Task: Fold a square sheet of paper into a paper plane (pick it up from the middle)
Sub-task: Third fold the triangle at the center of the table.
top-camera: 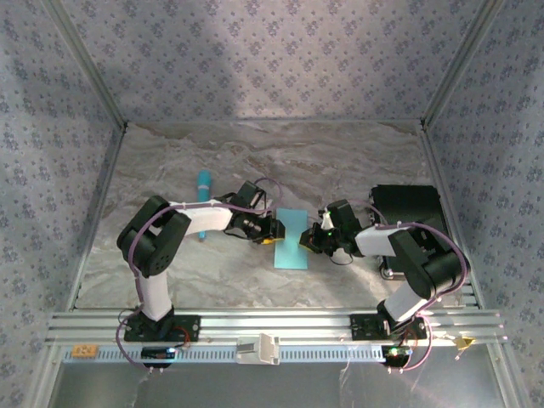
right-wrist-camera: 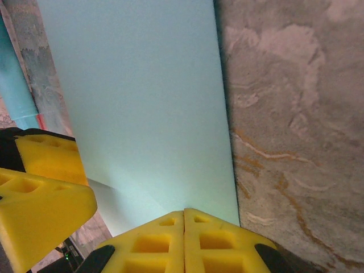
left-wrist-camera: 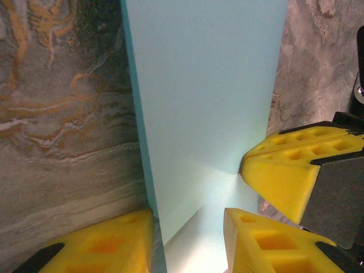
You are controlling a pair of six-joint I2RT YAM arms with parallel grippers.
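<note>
The square sheet of paper (top-camera: 291, 239) lies folded into a narrow light-blue rectangle at mid-table, filling the centre of both wrist views (left-wrist-camera: 205, 96) (right-wrist-camera: 142, 102). My left gripper (top-camera: 270, 231) (left-wrist-camera: 187, 244) is open at its left long edge, one yellow finger (left-wrist-camera: 96, 244) on the marble and the other on the paper, where a folded layer shows. My right gripper (top-camera: 313, 240) (right-wrist-camera: 183, 239) is shut, its joined tips resting on the sheet's right side; one of its fingers (left-wrist-camera: 290, 170) shows in the left wrist view. The paper plane is not finished yet.
A turquoise pen-like stick (top-camera: 204, 185) (right-wrist-camera: 14, 85) lies under the left arm. A black box (top-camera: 408, 208) sits at the right behind the right arm. Patterned walls enclose the marble table (top-camera: 280, 153); an aluminium rail (top-camera: 272, 323) runs along the front.
</note>
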